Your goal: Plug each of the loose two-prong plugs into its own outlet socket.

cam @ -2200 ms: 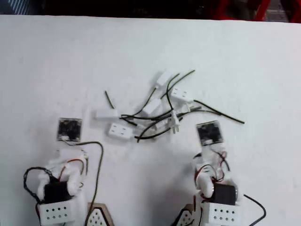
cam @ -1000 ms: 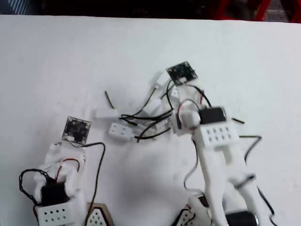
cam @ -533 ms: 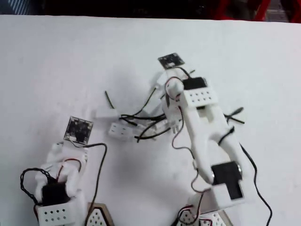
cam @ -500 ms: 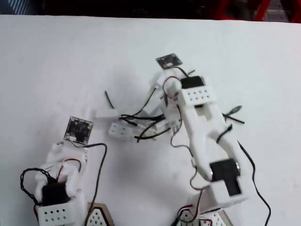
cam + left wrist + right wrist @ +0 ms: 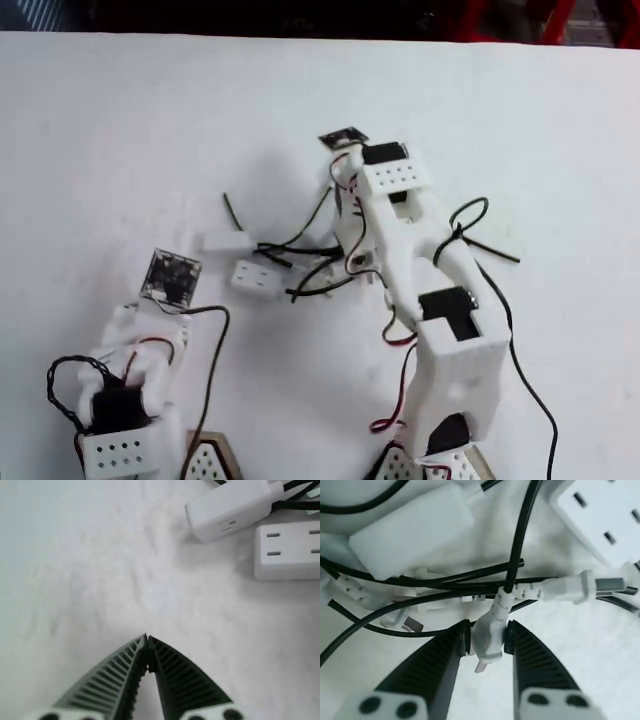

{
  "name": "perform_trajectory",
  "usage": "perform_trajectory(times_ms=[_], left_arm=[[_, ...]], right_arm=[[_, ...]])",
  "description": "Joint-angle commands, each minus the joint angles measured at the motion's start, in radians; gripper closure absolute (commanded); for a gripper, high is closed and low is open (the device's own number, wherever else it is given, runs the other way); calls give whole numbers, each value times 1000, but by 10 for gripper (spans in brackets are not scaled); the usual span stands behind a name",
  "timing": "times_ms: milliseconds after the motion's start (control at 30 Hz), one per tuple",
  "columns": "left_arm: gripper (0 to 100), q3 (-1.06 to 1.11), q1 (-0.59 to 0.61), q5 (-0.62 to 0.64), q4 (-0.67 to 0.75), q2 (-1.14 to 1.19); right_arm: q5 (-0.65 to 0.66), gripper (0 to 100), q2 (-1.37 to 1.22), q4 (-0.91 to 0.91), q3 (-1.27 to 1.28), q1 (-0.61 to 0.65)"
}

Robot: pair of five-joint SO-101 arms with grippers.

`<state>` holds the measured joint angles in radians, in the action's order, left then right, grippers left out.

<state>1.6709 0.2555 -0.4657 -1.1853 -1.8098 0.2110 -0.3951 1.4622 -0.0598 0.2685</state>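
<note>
Where the black cords knot together on the white table, the flat outlet block serves as landmark. It lies with its paired slots facing up at the tangle's left edge in the high view.

The right arm lies extended over the tangle, to the right of this block and beyond it. The right gripper pinches a white two-prong plug. Its ribbed dark fingers press one on each side of the plug body. The prong end points back toward the wrist, and the plug's black cord runs off into the tangle. A second plug lies loose just beside the held one, its bare prongs pointing sideways, near another slotted outlet socket. A plain white block rests among the cords farther off.

The left arm sits well short of the outlet block, on its near-left side. The left gripper has its fingertips pressed together with nothing between them, over bare table. Ahead of it lie the outlet block and, just beside that, a narrower end-socket block.
</note>
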Motion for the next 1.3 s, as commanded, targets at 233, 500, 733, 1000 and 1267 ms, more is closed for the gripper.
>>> perform_trajectory(times_ms=[233, 500, 733, 1000, 1267], left_arm=[[976, -8, -15, -9, 23, -12], [976, -6, -15, -11, 23, -12], [976, -6, -13, -11, 23, -12], [976, -8, -15, -2, 80, -12], [975, -15, -12, 95, 270, -12]], right_arm=[[-8, 957, -33, 18, -43, 4], [26, 981, 5, 97, -41, 4], [120, 981, 208, 205, -32, 7], [161, 981, 573, 120, 239, 122], [98, 981, 898, -82, 519, 268]])
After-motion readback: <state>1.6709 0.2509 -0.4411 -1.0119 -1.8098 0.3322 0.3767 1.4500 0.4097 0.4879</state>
